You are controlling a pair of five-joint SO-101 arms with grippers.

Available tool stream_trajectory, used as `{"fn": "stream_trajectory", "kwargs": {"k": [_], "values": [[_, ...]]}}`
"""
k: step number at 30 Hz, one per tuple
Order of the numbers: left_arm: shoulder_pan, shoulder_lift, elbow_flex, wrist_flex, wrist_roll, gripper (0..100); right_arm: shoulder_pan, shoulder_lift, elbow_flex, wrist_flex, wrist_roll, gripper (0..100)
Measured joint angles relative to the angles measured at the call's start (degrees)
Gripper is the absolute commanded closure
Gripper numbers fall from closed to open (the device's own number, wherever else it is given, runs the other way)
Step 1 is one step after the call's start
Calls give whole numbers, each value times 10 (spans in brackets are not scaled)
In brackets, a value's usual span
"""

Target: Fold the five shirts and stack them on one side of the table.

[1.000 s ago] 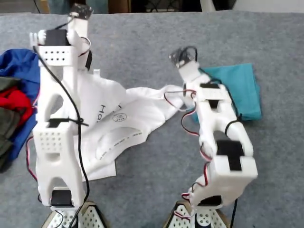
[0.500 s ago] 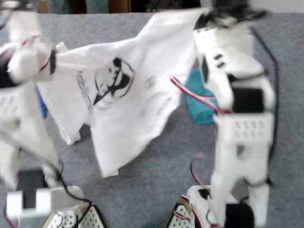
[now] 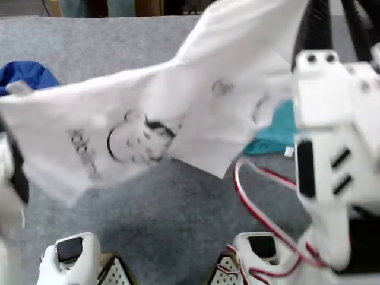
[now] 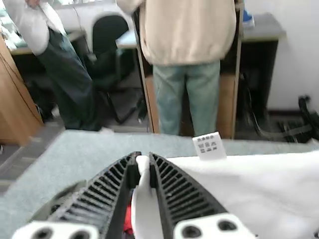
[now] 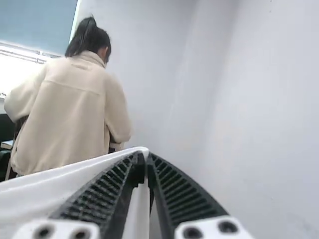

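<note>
Seen from above, a white cotton shirt with a dark printed face (image 3: 178, 113) hangs stretched in the air over the grey carpeted desk (image 3: 166, 219), partly covering a folded teal shirt (image 3: 276, 136). A crumpled blue shirt (image 3: 27, 74) lies at the far left. At the left wrist, the left hand (image 4: 143, 167) is clenched on a fold of the white shirt. At the right wrist, the right hand (image 5: 146, 169) is pinched tight on its edge.

White shirt (image 3: 196, 101) has a black face print; teal shirt (image 3: 276, 133), blue shirt (image 3: 27, 72), grey table (image 3: 178, 214).
</note>
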Motion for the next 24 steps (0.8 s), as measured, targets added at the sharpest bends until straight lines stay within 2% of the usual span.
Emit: {"fn": "stream_trajectory", "kwargs": {"k": [4, 9, 19, 24], "values": [[-4, -35, 2, 1, 0, 972, -20, -11, -81, 48, 6, 985], [-4, -89, 7, 1, 0, 972, -22, -11, -149, 59, 25, 985], [-4, -192, 171, 1, -5, 972, -22, -11, -187, 60, 71, 985], [-5, -226, 231, 1, -15, 972, -31, -11, -185, 68, 132, 985]]}}
